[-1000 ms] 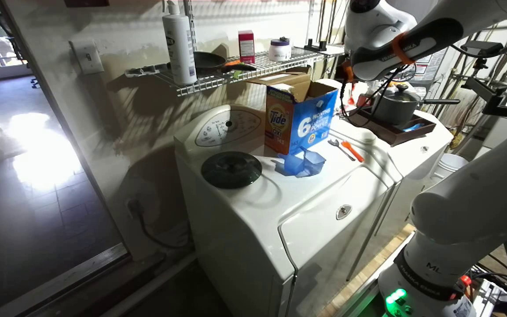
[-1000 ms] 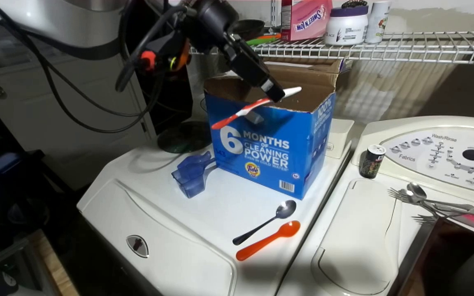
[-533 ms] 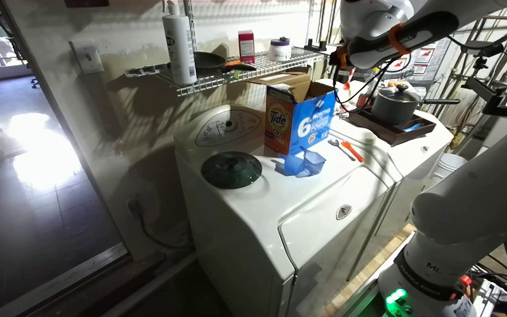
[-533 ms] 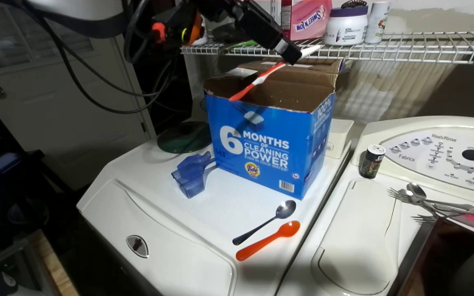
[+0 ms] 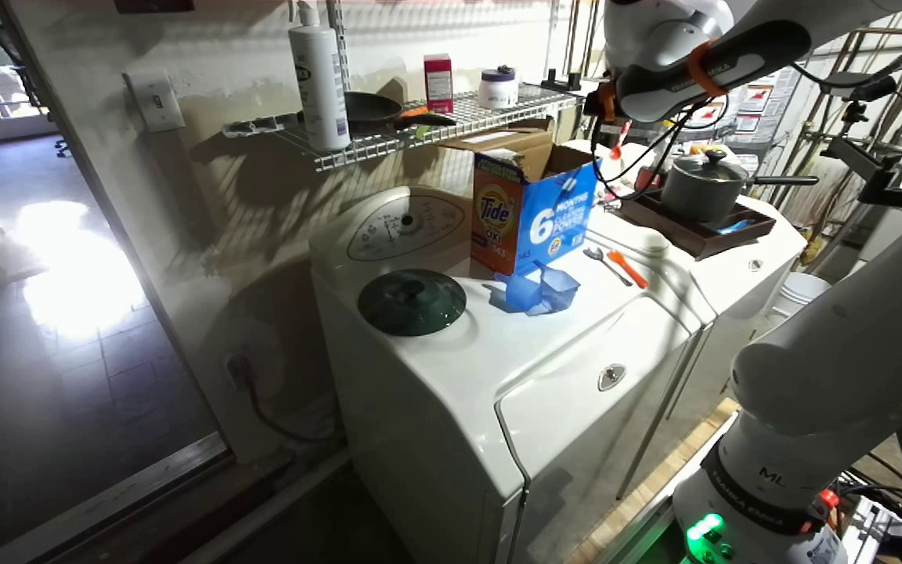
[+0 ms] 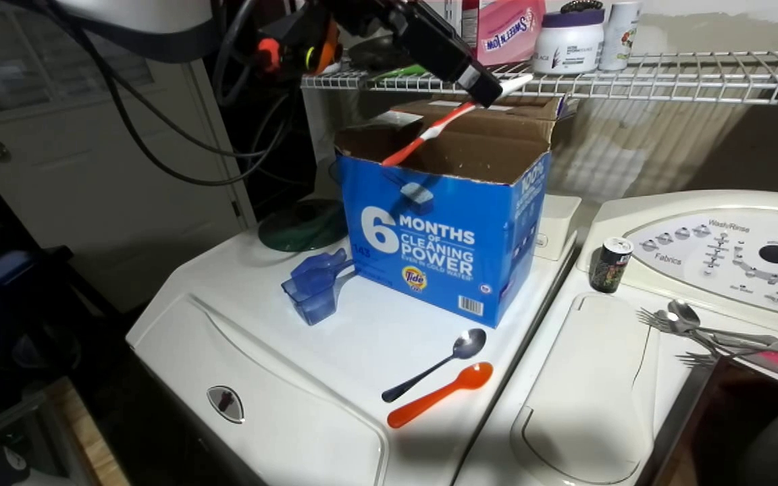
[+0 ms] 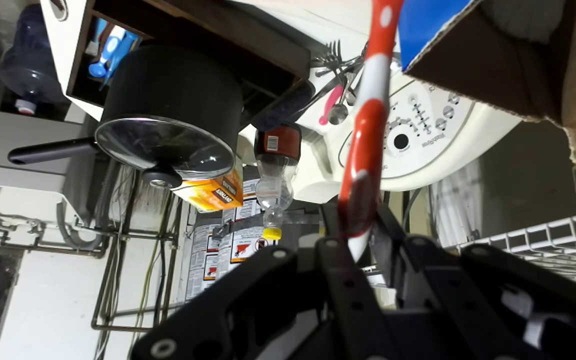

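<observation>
My gripper point(image 6: 487, 89) is shut on a slim red-and-white stick-like utensil point(image 6: 453, 120), held tilted above the open top of a blue and orange Tide box point(image 6: 429, 229). The utensil's red end points down toward the box's front rim, apart from it as far as I can tell. In the wrist view the utensil point(image 7: 368, 120) stands between the fingertips point(image 7: 387, 220). In an exterior view the arm mostly hides the gripper, while the utensil point(image 5: 619, 141) shows below it. Blue scoops point(image 6: 315, 290), a metal spoon point(image 6: 469, 344) and an orange spoon point(image 6: 423, 403) lie before the box.
A wire shelf point(image 6: 693, 77) with a jar point(image 6: 568, 44) and a pink box point(image 6: 510, 30) hangs behind the box. A lidded pot point(image 5: 701, 188) stands in a brown tray point(image 5: 701, 249). A dark lid point(image 5: 412, 301), a small can point(image 6: 610, 265) and forks and spoons point(image 6: 720, 334) lie on the machines.
In an exterior view my gripper has risen with the utensil and moved right, up from the box's front edge. Over the last half second it shifted only slightly right. The other objects have not moved.
</observation>
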